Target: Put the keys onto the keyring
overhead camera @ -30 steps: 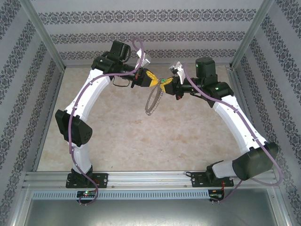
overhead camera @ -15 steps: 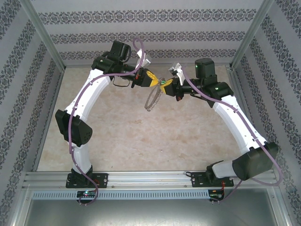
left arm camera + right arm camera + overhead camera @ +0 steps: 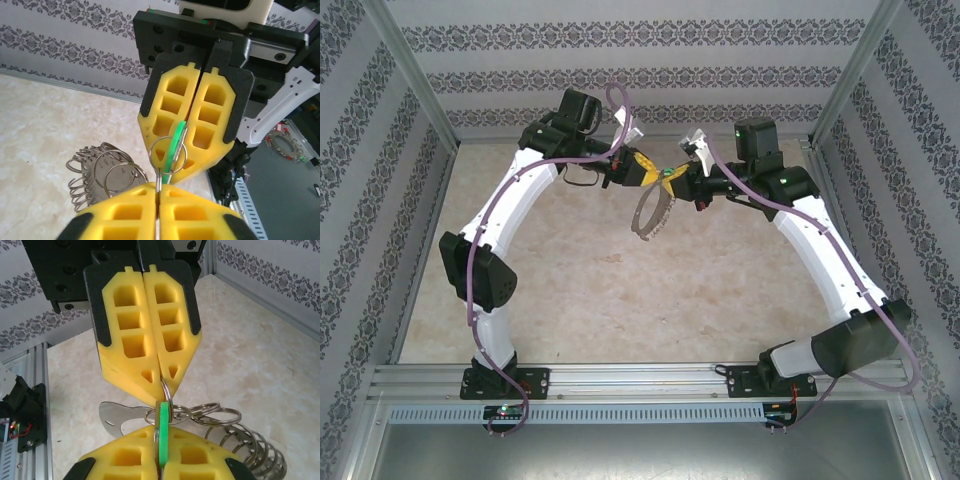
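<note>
**Keys and keyring, held aloft between two closed grippers**

Right gripper [image 3: 161,442]: its yellow cellular fingers are closed on the keys [image 3: 162,422], which are clamped by the green plastic tag. The tag is presented edge-on, with its long axis directed straight at the left gripper [image 3: 159,372]. That gripper's fingers are pressed together on one thin wire ring of the keyring [image 3: 250,440], and the ring is seen encircling the tag. A flat silvery blade is carried beside the tag, pointed sideways. Below the keys, the keyring's floppy coil of silvery loops is hung clear of the marbled tabletop [image 3: 260,355]. Open room is found all round the keys, with the patterned walls [image 3: 640,80] well apart.
</note>
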Tool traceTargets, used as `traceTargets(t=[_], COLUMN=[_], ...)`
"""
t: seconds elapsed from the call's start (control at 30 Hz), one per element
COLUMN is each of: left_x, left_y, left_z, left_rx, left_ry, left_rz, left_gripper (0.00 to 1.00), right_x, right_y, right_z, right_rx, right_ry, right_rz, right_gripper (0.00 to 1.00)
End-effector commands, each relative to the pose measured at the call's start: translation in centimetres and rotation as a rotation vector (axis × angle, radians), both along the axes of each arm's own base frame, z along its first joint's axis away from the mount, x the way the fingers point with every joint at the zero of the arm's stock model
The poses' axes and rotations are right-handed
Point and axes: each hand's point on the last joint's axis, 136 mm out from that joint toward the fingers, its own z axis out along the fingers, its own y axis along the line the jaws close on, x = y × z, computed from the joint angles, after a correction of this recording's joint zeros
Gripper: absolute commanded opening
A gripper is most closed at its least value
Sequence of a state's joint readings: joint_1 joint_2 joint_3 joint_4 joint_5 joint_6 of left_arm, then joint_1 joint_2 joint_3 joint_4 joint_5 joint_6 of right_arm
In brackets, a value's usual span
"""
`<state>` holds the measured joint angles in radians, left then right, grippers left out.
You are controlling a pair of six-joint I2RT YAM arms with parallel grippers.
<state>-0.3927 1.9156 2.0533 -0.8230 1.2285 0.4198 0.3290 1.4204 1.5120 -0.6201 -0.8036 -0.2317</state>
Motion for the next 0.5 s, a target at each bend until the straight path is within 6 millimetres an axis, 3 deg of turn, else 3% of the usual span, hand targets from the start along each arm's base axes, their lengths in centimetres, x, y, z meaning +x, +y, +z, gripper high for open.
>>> traceTargets(t=[0.0,0.13,0.47], left_x=[1.2,2.0,3.2], left_y=[0.2,1.3,6.3], left_z=[0.6,1.4,2.8], left_rx=[0.012,-0.003,-0.043], left_ry=[-0.029,-0.053,-0.116], left_rz=[0.092,0.164,0.443], left_gripper=[0.24,0.34,0.46], right_x=[0.3,0.4,0.5], right_y=[-0.3,-0.8,-1.5], right_z=[1.9,1.6,-0.6], right_rx=[0.011,0.003,-0.025], right_ry=[-0.042,-0.013,0.086], right_rz=[-0.02,-0.044,-0.075], right_gripper=[0.0,0.0,0.0])
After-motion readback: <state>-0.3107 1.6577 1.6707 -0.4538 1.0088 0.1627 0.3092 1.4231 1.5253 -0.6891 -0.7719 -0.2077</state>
